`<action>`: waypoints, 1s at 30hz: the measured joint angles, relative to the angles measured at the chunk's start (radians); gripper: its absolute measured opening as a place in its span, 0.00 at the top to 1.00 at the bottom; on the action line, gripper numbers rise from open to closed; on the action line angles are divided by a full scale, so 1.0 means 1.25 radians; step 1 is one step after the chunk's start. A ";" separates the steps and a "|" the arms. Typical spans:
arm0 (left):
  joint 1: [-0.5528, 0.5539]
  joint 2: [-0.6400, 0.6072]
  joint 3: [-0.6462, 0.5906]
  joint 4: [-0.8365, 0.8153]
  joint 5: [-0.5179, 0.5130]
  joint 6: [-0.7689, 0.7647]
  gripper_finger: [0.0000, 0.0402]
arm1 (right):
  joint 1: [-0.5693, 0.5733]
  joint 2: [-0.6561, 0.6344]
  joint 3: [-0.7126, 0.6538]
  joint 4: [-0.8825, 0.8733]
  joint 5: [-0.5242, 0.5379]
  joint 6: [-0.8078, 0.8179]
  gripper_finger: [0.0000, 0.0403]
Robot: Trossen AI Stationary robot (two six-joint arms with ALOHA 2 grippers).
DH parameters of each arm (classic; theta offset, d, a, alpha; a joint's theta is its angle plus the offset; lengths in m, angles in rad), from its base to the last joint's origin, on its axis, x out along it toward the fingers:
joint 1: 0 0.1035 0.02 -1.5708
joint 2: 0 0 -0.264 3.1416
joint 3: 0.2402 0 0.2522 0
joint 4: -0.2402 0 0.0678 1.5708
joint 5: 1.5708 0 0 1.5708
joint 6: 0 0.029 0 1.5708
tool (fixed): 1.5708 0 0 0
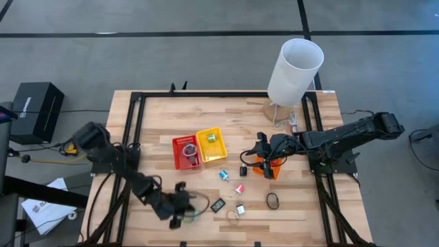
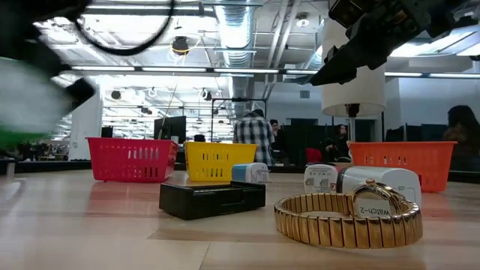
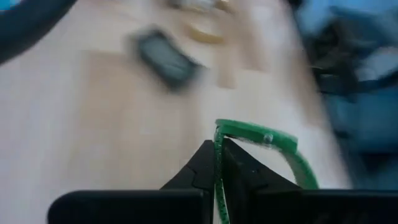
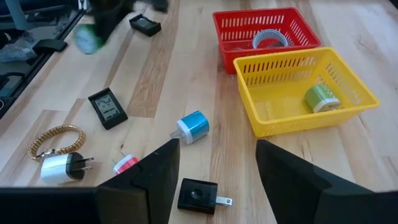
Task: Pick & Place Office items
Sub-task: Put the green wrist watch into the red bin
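My left gripper (image 1: 181, 208) is near the table's front left, shut on a thin green ring (image 3: 266, 138). The small items lie loose on the wood to its right: a black device (image 1: 218, 204), a gold watch band (image 1: 233, 215), a white plug (image 1: 241, 210), a black ring (image 1: 273, 201), a red-and-white piece (image 1: 239, 188), a blue-and-white piece (image 1: 223, 175) and a black adapter (image 1: 243, 171). My right gripper (image 4: 214, 168) hangs open over the orange tray (image 1: 272, 169), touching nothing. My left gripper pinches the green ring's thin band (image 3: 217, 149) between its two fingers. The rest of the loop (image 3: 292, 155) sticks out past the fingertips to one side. The fingers slant downward from the table's left.
A red tray (image 1: 184, 152) holds a pale ring, and beside it a yellow tray (image 1: 212, 145) holds a green-and-white piece. A tall white cylinder (image 1: 295, 72) stands at the far right. A black frame (image 1: 134, 130) runs along the table's sides. People stand in the room beyond.
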 joint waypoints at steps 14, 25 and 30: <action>0.296 -0.321 -0.051 -0.245 -0.200 0.351 0.99 | 0.000 0.000 0.000 0.000 0.000 0.000 0.50; 0.437 -0.338 -0.190 -0.227 -0.190 0.328 0.98 | 0.001 0.000 0.000 0.000 0.001 0.026 0.50; 0.449 -0.338 -0.192 -0.224 -0.190 0.327 0.93 | 0.001 0.000 0.000 0.010 0.003 0.029 0.50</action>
